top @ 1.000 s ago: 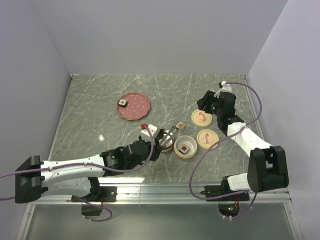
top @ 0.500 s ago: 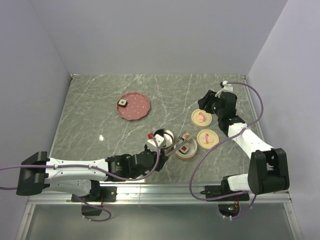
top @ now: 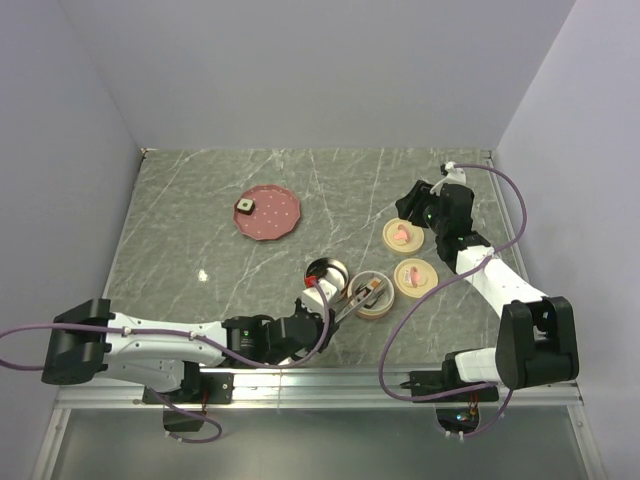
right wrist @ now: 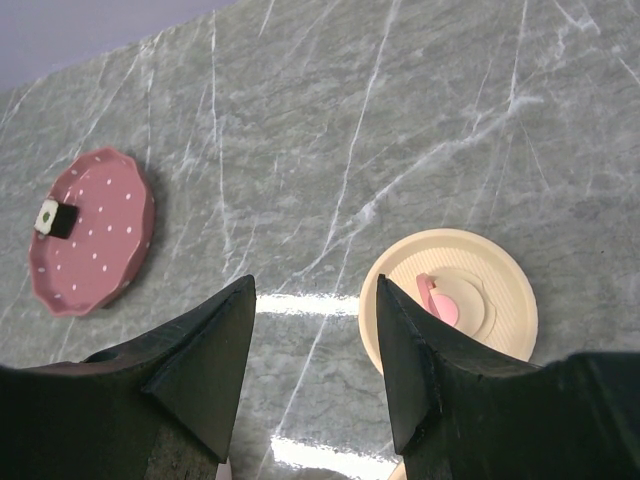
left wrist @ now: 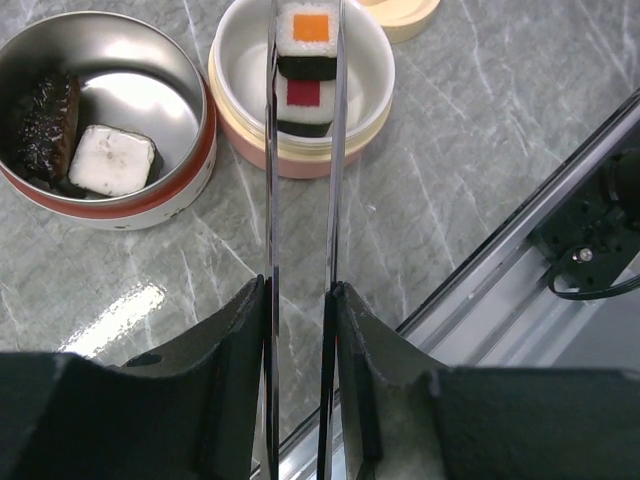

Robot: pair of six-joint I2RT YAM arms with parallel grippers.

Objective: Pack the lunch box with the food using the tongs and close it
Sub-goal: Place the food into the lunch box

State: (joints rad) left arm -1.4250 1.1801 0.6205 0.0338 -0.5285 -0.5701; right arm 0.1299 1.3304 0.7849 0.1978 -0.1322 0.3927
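My left gripper [left wrist: 298, 290] is shut on the long silver tongs [left wrist: 271, 180], low and close to the table's near edge. Their tips pinch an orange-topped food block [left wrist: 310, 30] inside the cream round lunch box tier [left wrist: 300, 162], right above a red-topped block [left wrist: 303, 98] lying there. In the top view the tongs [top: 356, 298] reach into that tier [top: 388, 305]. The steel tier [left wrist: 120, 215] holds a white block [left wrist: 110, 160] and a dark piece [left wrist: 45, 115]. One more block [top: 243, 206] sits on the pink plate [top: 280, 220]. My right gripper [right wrist: 315, 290] hangs open and empty.
Two cream lids with pink tabs lie right of the tiers, one [top: 402, 234] farther back and one [top: 413, 275] nearer. The right gripper hovers by the far lid [right wrist: 500, 290]. A metal rail [left wrist: 520, 270] runs along the near table edge.
The left arm swung right and pulled back toward the near edge, carrying the orange-topped block in the tongs from beside the steel tier into the cream tier. The right gripper stayed put.
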